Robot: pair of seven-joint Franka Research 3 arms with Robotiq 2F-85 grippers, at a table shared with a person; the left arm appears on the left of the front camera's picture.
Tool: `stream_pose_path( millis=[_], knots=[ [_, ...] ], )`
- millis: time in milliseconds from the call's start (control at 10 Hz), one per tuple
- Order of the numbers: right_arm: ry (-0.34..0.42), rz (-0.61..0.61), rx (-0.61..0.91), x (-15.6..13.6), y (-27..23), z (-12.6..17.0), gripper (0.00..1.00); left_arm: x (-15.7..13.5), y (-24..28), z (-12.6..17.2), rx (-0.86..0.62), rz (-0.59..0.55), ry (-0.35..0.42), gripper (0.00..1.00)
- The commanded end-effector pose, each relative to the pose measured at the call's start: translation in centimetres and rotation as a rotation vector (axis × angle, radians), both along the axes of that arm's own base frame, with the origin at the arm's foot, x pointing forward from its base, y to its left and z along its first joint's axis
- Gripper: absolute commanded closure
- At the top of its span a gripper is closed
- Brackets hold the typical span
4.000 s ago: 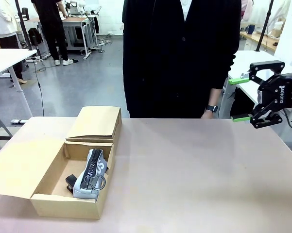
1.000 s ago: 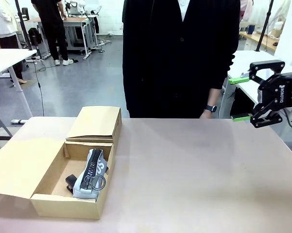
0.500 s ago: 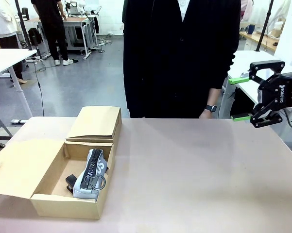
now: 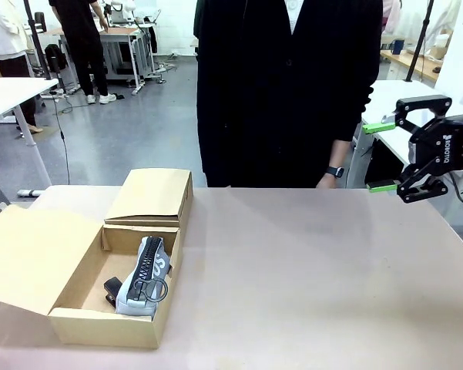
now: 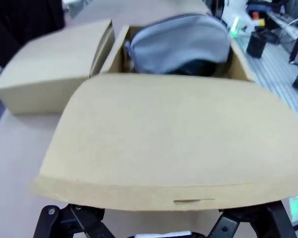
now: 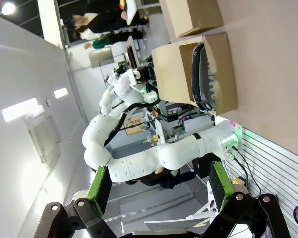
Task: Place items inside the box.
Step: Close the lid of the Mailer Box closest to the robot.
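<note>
The brown cardboard box (image 4: 100, 327) lies at the table's left. Behind it stands a separate, shut box (image 4: 150, 194). The near box holds a light grey-blue pouch (image 4: 142, 274) with black-handled scissors (image 4: 150, 290) on it and a black stapler (image 4: 112, 290) beside it. The near flap (image 4: 31, 254) tilts up off the table. In the left wrist view this flap (image 5: 168, 144) lies across my left gripper (image 5: 156, 220), hiding the fingertips; the finger links stand wide apart. My right gripper (image 4: 381, 158) hangs open and empty at the far right, its green pads (image 6: 99, 191) spread.
A person in black (image 4: 285, 92) stands at the far edge, one hand (image 4: 327, 183) near the table. The right wrist view shows the box (image 6: 220, 69) and my white left arm (image 6: 153, 153) far off. Bare tabletop (image 4: 308, 277) spans the middle and right.
The near flap, lying flat on the table before, has lifted at its left edge and now tilts upward. The right gripper has stayed put.
</note>
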State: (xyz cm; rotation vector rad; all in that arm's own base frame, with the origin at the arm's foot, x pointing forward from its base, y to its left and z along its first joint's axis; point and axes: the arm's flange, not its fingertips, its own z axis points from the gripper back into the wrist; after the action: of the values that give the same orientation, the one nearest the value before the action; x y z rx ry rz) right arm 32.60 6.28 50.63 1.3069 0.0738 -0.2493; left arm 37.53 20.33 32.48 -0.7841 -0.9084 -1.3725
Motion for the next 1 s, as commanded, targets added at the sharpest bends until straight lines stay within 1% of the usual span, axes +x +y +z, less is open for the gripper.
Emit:
stream_pose_path(
  millis=[0,300,500,600,700,900],
  knots=[
    [-0.017,-0.012,0.011,0.2,0.1,0.2,0.0,-0.9,-0.6,1.4,-0.092,-0.019,-0.059,0.0],
    [-0.017,-0.012,0.011,0.2,0.1,0.2,0.0,-2.3,-3.2,4.1,-0.156,-0.056,-0.098,0.0],
    [-0.017,-0.012,0.011,0.2,0.1,0.2,0.0,-3.6,-5.7,6.1,-0.201,-0.085,-0.109,0.0],
    [-0.017,-0.012,0.011,0.2,0.1,0.2,0.0,-4.3,-7.5,7.0,-0.213,-0.128,-0.114,0.0],
    [-0.017,-0.012,0.011,0.2,0.1,0.2,0.0,-4.8,-9.7,7.4,-0.219,-0.189,-0.107,0.0],
    [-0.017,-0.012,0.011,0.2,0.1,0.2,0.0,-5.3,-14.8,7.8,-0.235,-0.281,-0.125,0.0]
  ],
)
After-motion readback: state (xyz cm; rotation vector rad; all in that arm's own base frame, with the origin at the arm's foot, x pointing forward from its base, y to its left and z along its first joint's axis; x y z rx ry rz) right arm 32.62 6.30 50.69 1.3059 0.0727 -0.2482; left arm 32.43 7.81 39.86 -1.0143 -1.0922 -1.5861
